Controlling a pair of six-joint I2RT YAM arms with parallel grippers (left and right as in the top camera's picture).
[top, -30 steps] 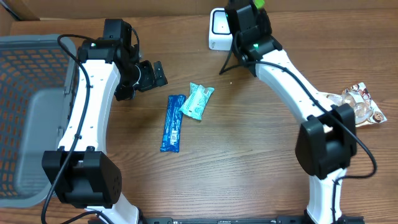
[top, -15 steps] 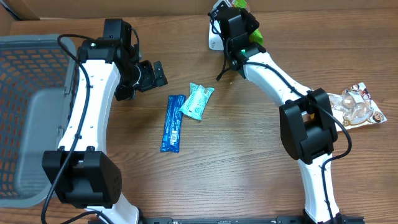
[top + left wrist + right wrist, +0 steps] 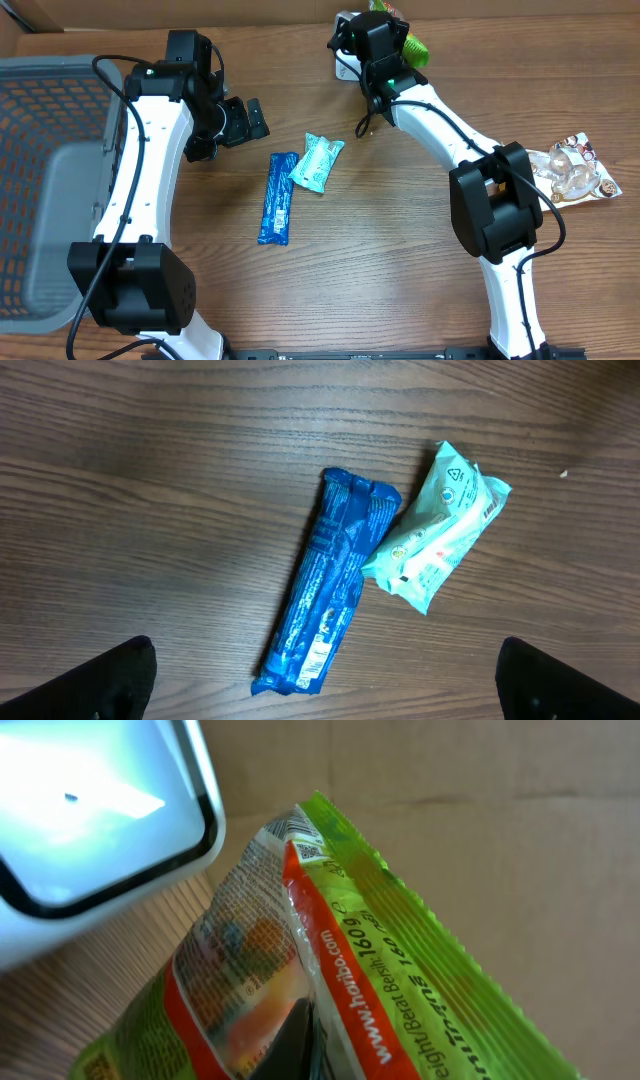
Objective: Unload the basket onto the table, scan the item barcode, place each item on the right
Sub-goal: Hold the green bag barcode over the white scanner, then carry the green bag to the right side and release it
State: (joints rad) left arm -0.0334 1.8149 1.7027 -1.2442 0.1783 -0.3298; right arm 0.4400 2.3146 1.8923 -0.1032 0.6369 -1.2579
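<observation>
Wood-grain table [image 3: 380,260], brown, planks running left to right. Both arm bases sat at the near edge.

Left edge: grey basket [image 3: 70,200] with mesh walls.

Mid-table, left of centre: blue wrapper [image 3: 278,198] lay flat, long axis running near to far. Just beyond it, a mint-green packet [image 3: 317,162] lay tilted, its near corner touching the blue wrapper's far end. The left wrist view showed both from above, blue wrapper [image 3: 325,595] and mint-green packet [image 3: 440,528], with bare wood all round them.

Right edge: a clear snack pouch [image 3: 575,170] with a printed label, well apart from the rest.

Left gripper [image 3: 245,118] hovered over the table left of the two packets, fingers spread wide, nothing between them.

Far edge, right of centre: white scanner [image 3: 347,60], its window glowing pale in the right wrist view [image 3: 90,810]. Right gripper [image 3: 392,30] was clamped on a green gummy bag [image 3: 412,45], held off the table just beside the scanner. Up close the bag [image 3: 330,950] showed an orange band, fine print and a small code near its top corner, next to the window.

Beyond the table: plain cardboard wall [image 3: 480,840].
</observation>
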